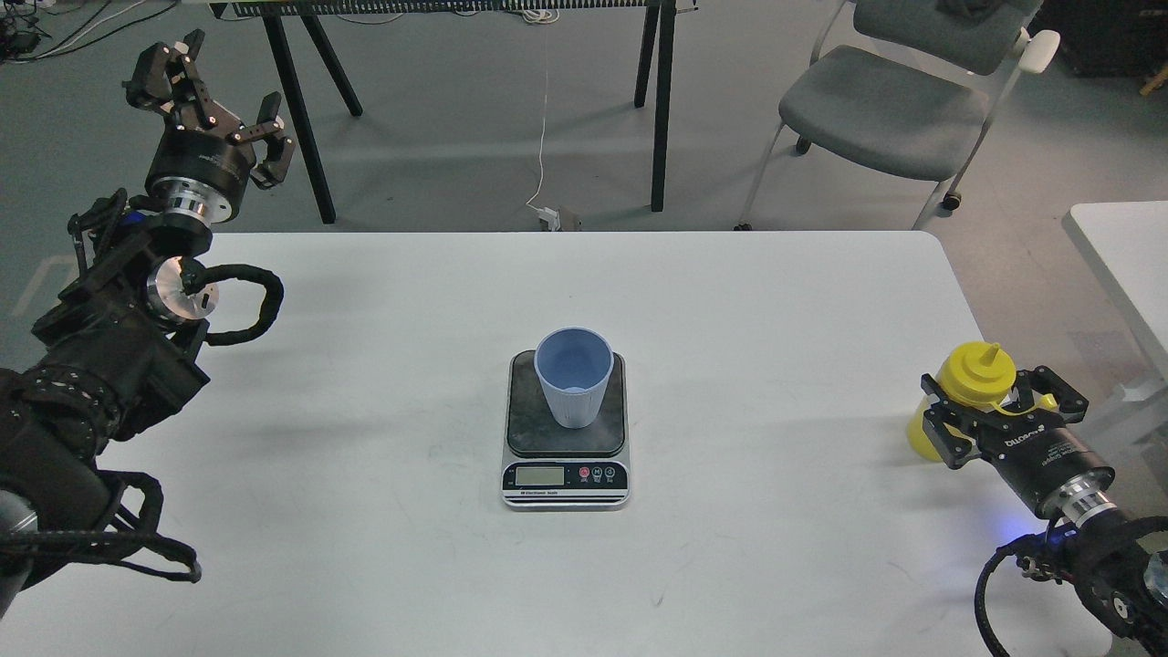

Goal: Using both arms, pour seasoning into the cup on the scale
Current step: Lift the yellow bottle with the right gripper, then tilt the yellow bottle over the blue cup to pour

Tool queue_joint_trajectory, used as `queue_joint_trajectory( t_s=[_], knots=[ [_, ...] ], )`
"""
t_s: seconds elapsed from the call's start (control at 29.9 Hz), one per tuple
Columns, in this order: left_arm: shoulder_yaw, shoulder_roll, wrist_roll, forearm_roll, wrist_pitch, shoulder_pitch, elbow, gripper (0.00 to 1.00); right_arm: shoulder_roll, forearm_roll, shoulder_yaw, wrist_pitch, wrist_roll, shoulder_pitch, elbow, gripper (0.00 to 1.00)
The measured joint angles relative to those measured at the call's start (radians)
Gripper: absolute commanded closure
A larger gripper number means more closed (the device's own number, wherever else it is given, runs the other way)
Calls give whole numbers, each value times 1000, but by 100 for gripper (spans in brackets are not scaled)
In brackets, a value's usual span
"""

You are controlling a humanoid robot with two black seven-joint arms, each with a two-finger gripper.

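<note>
A light-blue cup (573,376) stands upright on the dark platform of the scale (526,415) at the middle of the white table (748,301). The yellow seasoning bottle (977,372) stands near the table's right edge. My right gripper (1002,397) is partly closed, with one finger on each side of the bottle's upper body; the gripper hides most of the body. My left gripper (215,102) is open and empty, raised high above the table's far left corner, far from the cup.
A grey chair (883,102) stands beyond the table at the back right. A second white table (1124,265) is at the right. Black trestle legs (659,100) and a white cable with a plug (547,215) are on the floor behind.
</note>
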Motion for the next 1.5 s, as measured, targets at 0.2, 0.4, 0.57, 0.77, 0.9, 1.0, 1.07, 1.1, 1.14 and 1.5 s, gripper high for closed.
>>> queue_joint_trajectory(
  t_s=[0.2,0.4,0.57,0.77,0.9,1.0,1.07,1.1,1.14,1.5],
  knots=[
    [0,-1,0,0,0,-1,0,8,-6,-3,0,0,0,2,2,50],
    [0,1,0,0,0,-5,0,8,-75,-105,9,0,0,115,-10,54],
    [1,-2,0,0,0,-10,0,8,-92,-277,3,0,-4,263,-48,55],
    [0,-7,0,-1,0,-14,-1,8,-82,-735,-2,0,-7,496,-86,56],
    [-1,-12,0,-2,0,-19,-3,8,-15,-1108,1,0,-5,652,-86,59],
    [-1,-15,0,-2,0,-29,-3,8,57,-1355,-2,0,-3,744,-49,59],
    [-1,-16,0,-2,0,-36,-3,8,93,-1497,-6,1,-3,780,-6,59],
    [-1,-16,0,-2,0,-37,-3,8,107,-1557,-8,1,-3,792,19,59],
    [-1,-16,0,-2,0,-38,-3,8,122,-1617,-12,1,-3,803,49,59],
    [-5,-15,0,-3,0,-42,-5,8,214,-1986,-295,1,1,962,268,61]
  ],
)
